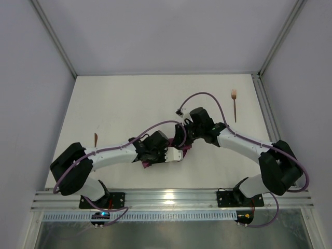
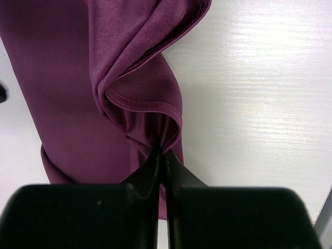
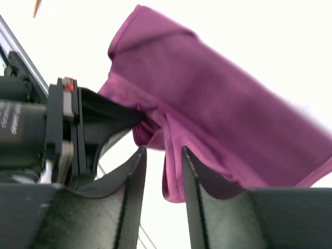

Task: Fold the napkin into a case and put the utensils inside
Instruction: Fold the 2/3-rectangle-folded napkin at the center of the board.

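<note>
The off-white, faintly grained table [image 1: 129, 104] carries a slim copper-coloured metal fork [image 1: 234, 104] near its far right edge. A second thin copper-coloured utensil [image 1: 95, 139] lies well apart at the left edge. A soft maroon-purple cloth napkin [image 2: 62, 78] lies bunched in folds near the middle front.

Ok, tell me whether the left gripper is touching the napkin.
Touching. The left wrist view shows the left gripper shut, with a gathered fold of the napkin pinched right between its fingertips.

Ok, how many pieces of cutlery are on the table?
2: a fork at the far right, a thin piece by the left edge. The arms may hide more.
</note>
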### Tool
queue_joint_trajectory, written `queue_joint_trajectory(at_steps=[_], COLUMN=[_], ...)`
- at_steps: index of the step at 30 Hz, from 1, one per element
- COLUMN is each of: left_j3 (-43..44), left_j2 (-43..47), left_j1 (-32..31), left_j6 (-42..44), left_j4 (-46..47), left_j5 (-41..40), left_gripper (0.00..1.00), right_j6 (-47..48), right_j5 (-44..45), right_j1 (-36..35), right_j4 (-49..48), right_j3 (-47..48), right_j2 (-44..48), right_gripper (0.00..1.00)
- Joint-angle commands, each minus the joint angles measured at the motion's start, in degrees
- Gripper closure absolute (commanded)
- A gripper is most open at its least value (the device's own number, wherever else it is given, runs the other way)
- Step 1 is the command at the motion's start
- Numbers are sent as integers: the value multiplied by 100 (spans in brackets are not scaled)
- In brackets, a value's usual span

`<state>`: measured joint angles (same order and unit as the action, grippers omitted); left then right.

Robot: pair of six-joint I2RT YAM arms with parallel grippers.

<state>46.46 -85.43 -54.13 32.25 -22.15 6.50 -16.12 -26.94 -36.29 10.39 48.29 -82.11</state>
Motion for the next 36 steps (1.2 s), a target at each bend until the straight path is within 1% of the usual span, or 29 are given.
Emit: queue_joint_trajectory(at_steps=[1, 2, 4, 5, 7, 9, 13, 16, 17, 25, 33, 36], left_j3=[-49, -49, -40, -23, 21, 56, 100, 144, 179, 434, 531, 592], left_j2=[123, 132, 149, 141, 132, 123, 210, 246, 255, 492, 361, 282], left_j1=[25, 25, 25, 25, 25, 25, 25, 25, 25, 25, 60, 227], left_j6=[106, 123, 133, 159, 167, 194, 255, 291, 291, 282, 361, 431], left_j4=[-61, -70, -79, -105, -149, -202, -246, -281, -298, -307, -272, -281], left_j5=[141, 141, 158, 158, 158, 97, 9, -79, -105, -360, -562, -545], left_gripper=[100, 100, 100, 100, 100, 100, 100, 99, 99, 97, 94, 92], right_j6=[206, 206, 232, 276, 338, 329, 215, 74, 48, -58, -102, -102], right_j5=[57, 83, 101, 75, -101, -154, -145, 39, 66, 338, 435, 453], right_j1=[78, 79, 79, 87, 79, 87, 87, 79, 87, -9, -71, -88], right_j4=[51, -63, -388, -398, -398, -564, -837, -995, -1195, -1417, -1619, -1690], right_j3=[408, 452, 637, 742, 935, 893, 489, 234, 164, -136, -364, -461], right_j2=[-393, -498, -920, -1095, -1542, -1738, -2098, -2169, -2152, -1994, -1967, -1906], right_gripper=[66, 74, 82, 88, 92, 96, 96, 96, 96, 96, 96, 96])
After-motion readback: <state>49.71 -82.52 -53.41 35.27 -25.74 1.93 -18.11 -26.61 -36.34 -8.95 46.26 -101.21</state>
